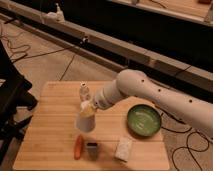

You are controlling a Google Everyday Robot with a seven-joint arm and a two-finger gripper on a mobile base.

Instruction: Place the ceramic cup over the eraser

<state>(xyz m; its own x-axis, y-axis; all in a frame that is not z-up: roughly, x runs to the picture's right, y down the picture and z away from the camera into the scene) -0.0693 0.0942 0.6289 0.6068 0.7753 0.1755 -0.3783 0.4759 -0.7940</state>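
Observation:
The ceramic cup (85,122) hangs upside down, mouth downward, well above the wooden table (50,120). My gripper (88,108) is shut on the cup's narrow end, with the white arm reaching in from the right. The eraser (92,150), a small dark block, lies near the table's front edge, slightly right of and nearer than the cup. The cup is apart from the eraser.
An orange carrot (78,146) lies just left of the eraser and a pale rectangular pad (123,148) to its right. A green bowl (144,120) sits at the right. A small clear bottle (84,91) stands behind the cup. Cables and a dark chair lie on the floor to the left.

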